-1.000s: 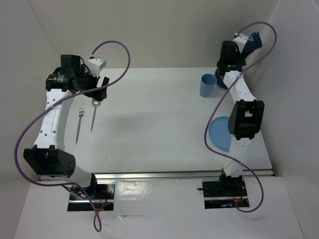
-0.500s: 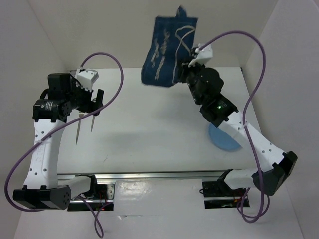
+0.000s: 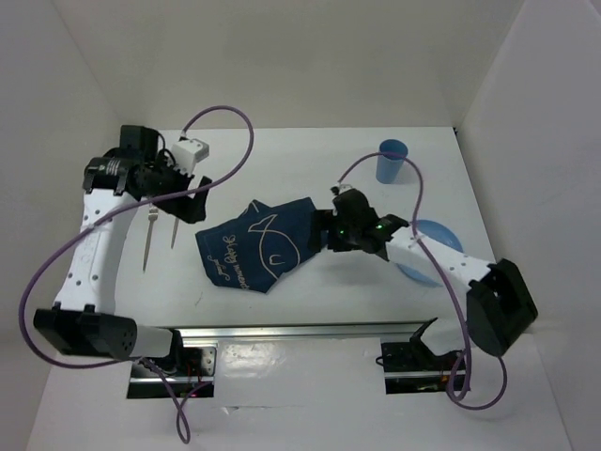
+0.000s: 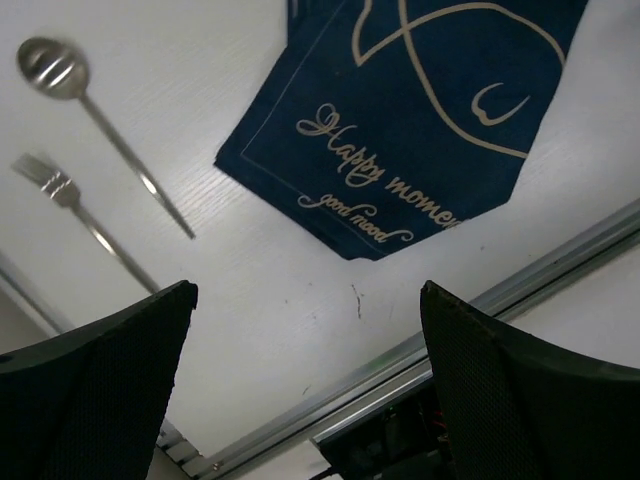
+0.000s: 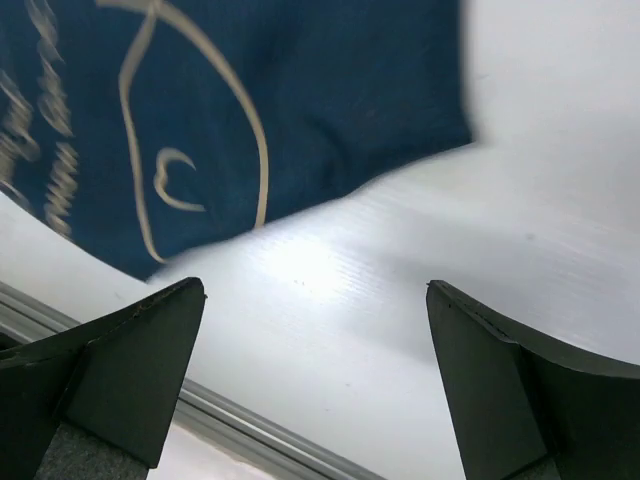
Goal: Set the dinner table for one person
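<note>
A navy placemat (image 3: 255, 246) with pale fish drawings lies skewed and partly folded on the white dinner table (image 3: 310, 178), left of centre. My right gripper (image 3: 326, 235) hovers at the mat's right edge, open and holding nothing; in the right wrist view the placemat (image 5: 250, 110) lies beyond the right gripper (image 5: 315, 290). My left gripper (image 3: 194, 202) is open above the table by the mat's upper left corner. In the left wrist view the left gripper (image 4: 307, 292) frames bare table, with the placemat (image 4: 420, 130), a spoon (image 4: 110, 130) and a fork (image 4: 80, 215) ahead.
The fork (image 3: 148, 240) and spoon (image 3: 176, 224) lie side by side left of the mat. A blue cup (image 3: 391, 162) stands at the back right. A blue plate (image 3: 439, 246) lies at the right, partly under the right arm. A metal rail (image 3: 310, 329) runs along the near edge.
The right arm swung the placemat from the back right through the air down onto the table, then opened and let go of it. The left arm shifted slightly.
</note>
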`<action>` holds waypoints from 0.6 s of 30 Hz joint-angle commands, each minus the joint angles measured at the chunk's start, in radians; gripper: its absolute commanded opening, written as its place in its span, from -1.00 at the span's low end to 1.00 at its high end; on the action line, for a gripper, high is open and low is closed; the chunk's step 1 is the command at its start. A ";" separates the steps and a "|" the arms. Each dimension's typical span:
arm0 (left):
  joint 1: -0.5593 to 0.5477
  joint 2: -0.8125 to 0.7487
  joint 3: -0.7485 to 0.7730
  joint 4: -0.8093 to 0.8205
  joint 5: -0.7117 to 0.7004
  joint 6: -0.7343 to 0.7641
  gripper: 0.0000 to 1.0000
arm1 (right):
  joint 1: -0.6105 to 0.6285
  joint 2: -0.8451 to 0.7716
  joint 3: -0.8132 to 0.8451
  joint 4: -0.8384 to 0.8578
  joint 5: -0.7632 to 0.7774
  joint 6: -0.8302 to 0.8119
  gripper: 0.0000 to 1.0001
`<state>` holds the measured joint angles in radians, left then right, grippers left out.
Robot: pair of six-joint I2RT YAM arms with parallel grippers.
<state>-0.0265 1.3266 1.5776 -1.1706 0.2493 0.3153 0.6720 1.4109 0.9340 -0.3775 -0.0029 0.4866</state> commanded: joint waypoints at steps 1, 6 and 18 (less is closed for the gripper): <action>-0.067 0.089 0.094 -0.075 0.094 0.062 0.98 | -0.109 -0.127 -0.024 0.008 -0.049 0.128 1.00; -0.232 0.363 0.230 -0.043 0.041 0.016 0.98 | -0.259 -0.070 -0.049 -0.003 -0.123 0.138 0.92; -0.519 1.002 0.734 0.186 -0.054 -0.076 0.98 | -0.540 -0.102 0.021 -0.184 -0.038 0.121 0.26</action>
<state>-0.5358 2.2395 2.2578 -1.0664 0.2588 0.2787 0.1467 1.3663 0.9070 -0.4824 -0.1287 0.6224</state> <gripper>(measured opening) 0.992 0.630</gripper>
